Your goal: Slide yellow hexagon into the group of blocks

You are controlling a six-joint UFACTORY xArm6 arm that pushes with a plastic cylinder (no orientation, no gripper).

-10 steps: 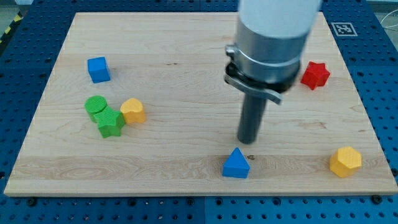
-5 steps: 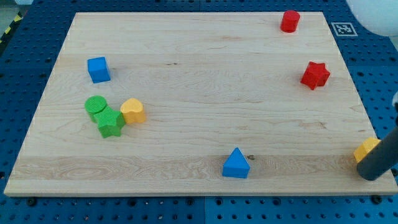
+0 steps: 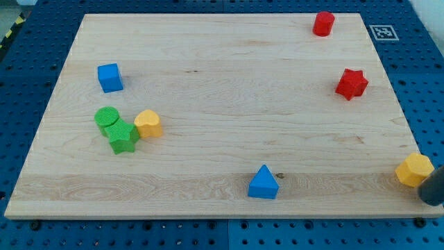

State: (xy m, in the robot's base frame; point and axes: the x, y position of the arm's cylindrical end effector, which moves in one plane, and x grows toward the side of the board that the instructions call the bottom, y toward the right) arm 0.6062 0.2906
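Blue pegboard surrounds a pale wooden board (image 3: pixel 222 83), and everything below is placed relative to the yellow hexagon (image 3: pixel 414 170), which sits at the board's right edge near its bottom corner. My tip (image 3: pixel 431 200) shows only as a dark rounded shape at the view's right border, just to the right of and below the hexagon, off the board's edge and very near the block; whether it touches the block I cannot tell. There is no pincer on this arm, only the rod, so nothing is gripped or held; the hexagon simply lies on the wood. Being behind the hexagon on the side away from the group looks deliberate: a push from here would send it leftward across the board. Only the rod's lower end is in view; the rest of the arm is out of frame, so its pose cannot be read. Well to the left of the hexagon lies a blue triangle (image 3: pixel 263 182), close to the likely path. Above the hexagon stands a red star (image 3: pixel 352 83), and further up a red cylinder (image 3: pixel 322 23). Far to the left is the group: a second yellow block (image 3: pixel 148 123), a green star-like block (image 3: pixel 123 136) and a green cylinder (image 3: pixel 106 118), bunched together, with a blue cube (image 3: pixel 109 77) apart above them.
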